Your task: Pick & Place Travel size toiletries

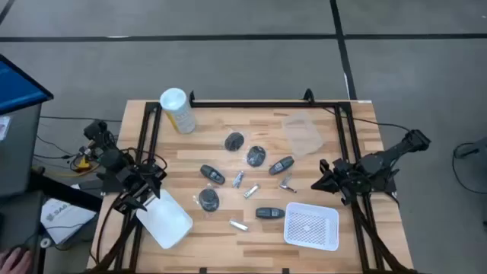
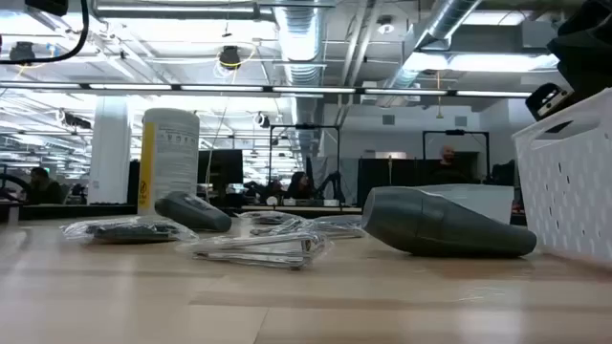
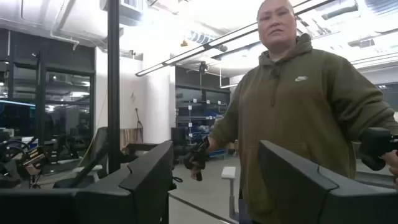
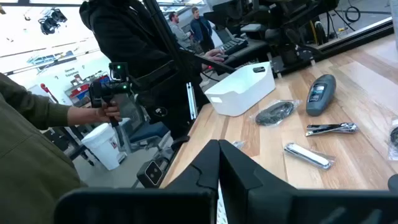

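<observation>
Toiletries (image 1: pixel 256 156) lie scattered mid-table awaiting pickup, while the left gripper (image 1: pixel 135 199), fingers spread, and right gripper (image 1: pixel 323 180), fingers pressed together, wait at opposite edges.

Beyond the left pincer (image 3: pixel 214 186), fingers spread, stands a person (image 3: pixel 298 106) in an olive hoodie.
</observation>
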You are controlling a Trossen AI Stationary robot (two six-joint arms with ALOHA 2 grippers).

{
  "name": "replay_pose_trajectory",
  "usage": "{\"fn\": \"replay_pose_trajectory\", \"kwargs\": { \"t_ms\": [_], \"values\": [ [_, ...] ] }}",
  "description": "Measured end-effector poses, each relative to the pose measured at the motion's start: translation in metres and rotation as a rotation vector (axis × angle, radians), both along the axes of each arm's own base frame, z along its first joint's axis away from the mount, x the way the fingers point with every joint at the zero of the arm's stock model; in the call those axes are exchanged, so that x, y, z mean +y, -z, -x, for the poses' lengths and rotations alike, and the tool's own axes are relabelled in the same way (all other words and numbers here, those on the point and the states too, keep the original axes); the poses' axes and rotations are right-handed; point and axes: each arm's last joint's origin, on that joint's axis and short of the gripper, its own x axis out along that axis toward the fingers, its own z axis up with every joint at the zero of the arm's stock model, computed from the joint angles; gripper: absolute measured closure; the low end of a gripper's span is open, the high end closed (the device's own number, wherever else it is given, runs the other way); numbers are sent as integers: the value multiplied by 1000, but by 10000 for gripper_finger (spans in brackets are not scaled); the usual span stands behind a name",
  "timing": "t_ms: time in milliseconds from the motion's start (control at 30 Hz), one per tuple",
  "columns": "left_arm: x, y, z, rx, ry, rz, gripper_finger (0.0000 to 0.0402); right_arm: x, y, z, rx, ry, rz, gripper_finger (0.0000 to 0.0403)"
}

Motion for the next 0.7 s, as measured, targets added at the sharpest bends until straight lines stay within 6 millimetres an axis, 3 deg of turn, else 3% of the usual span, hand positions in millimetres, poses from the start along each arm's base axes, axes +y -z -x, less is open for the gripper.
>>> {"fn": "replay_pose_trajectory", "kwargs": {
  "t_ms": [333,433,567,700],
  "values": [
    [0,0,0,0,0,0,170,0,0,0,1,0,-5,403],
    [0,-1,0,-7,0,7,170,0,-4,0,-8,3,-104,403],
    [1,-4,1,-31,0,31,170,-7,-35,3,-267,84,-181,403],
    [1,-4,1,-32,0,32,170,-18,-84,18,-532,202,-50,403]
  ]
}}
